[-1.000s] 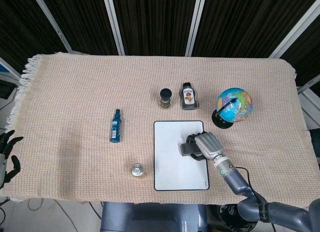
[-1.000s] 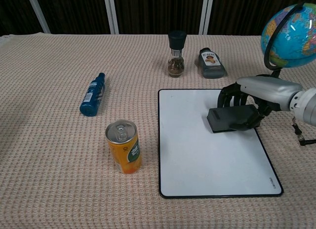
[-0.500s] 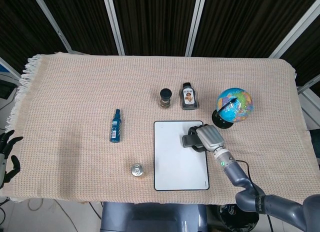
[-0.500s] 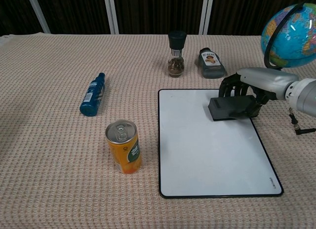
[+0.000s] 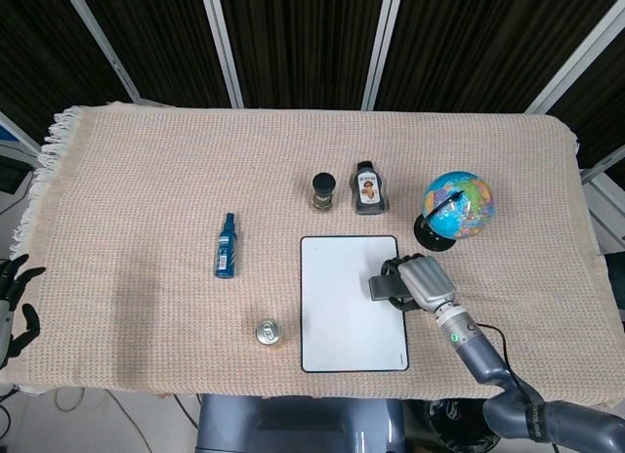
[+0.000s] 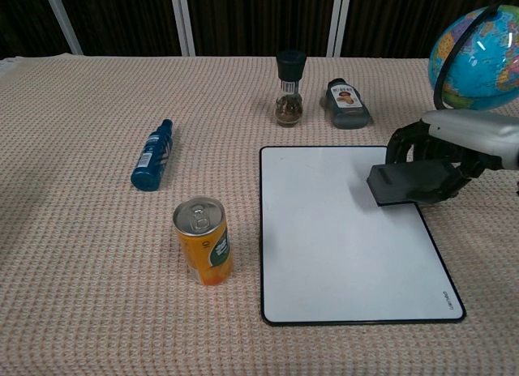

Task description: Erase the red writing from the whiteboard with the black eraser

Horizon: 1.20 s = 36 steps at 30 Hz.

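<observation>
The whiteboard (image 5: 342,307) (image 6: 332,238) lies flat on the cloth near the table's front edge; its white surface shows no red writing. My right hand (image 5: 422,280) (image 6: 454,145) grips the black eraser (image 5: 384,287) (image 6: 409,184) over the board's right edge, fingers wrapped across the top of it. Whether the eraser touches the board I cannot tell. My left hand (image 5: 14,302) hangs at the far left beyond the table edge, fingers spread, holding nothing.
A blue bottle (image 5: 227,245) (image 6: 152,155) lies left of the board. An orange can (image 5: 269,332) (image 6: 203,240) stands at its front left. A pepper grinder (image 5: 323,190) (image 6: 289,88) stands and a dark jar (image 5: 368,188) (image 6: 348,103) lies behind it; a globe (image 5: 456,208) (image 6: 478,52) stands at the right.
My right hand carried the eraser up the board toward its top, then rightward and slightly down to the right edge. Left hand unmoved.
</observation>
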Each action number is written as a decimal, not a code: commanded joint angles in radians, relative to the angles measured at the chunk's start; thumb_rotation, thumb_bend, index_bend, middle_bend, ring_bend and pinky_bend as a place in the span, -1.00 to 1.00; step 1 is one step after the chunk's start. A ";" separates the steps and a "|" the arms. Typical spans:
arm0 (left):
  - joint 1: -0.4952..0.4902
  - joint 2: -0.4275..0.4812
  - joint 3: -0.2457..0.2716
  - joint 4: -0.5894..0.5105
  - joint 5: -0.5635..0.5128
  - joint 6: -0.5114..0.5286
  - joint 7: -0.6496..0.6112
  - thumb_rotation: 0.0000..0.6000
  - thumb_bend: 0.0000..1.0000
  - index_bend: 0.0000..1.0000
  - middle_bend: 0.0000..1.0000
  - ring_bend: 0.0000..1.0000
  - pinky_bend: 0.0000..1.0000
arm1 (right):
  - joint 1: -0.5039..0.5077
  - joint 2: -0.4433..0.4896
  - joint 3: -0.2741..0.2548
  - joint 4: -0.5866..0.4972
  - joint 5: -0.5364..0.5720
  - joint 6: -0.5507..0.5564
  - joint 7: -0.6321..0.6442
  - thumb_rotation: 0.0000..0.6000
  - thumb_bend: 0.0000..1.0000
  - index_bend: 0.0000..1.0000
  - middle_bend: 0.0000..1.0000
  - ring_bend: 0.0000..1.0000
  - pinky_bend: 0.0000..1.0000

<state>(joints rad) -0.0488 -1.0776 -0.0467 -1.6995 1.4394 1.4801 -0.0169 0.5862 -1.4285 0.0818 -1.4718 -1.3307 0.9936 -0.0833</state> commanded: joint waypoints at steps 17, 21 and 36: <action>0.003 -0.005 0.001 -0.004 -0.001 0.006 0.017 1.00 0.48 -0.61 -0.91 -1.00 -0.99 | -0.057 0.127 -0.031 0.071 -0.012 -0.023 0.185 1.00 -0.18 0.07 -0.06 -0.09 -0.25; 0.003 -0.006 0.001 -0.004 -0.002 0.005 0.020 1.00 0.48 -0.61 -0.91 -1.00 -0.99 | -0.060 0.100 -0.036 0.131 -0.009 -0.040 0.212 1.00 -0.27 0.04 -0.11 -0.15 -0.32; 0.002 -0.007 0.004 -0.003 0.000 0.002 0.023 1.00 0.48 -0.62 -0.92 -1.00 -0.97 | -0.059 0.099 -0.053 0.169 0.001 -0.103 0.215 1.00 -0.78 -0.96 -0.95 -0.86 -0.69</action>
<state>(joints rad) -0.0463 -1.0842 -0.0432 -1.7029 1.4392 1.4824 0.0063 0.5279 -1.3341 0.0268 -1.2981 -1.3309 0.8903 0.1316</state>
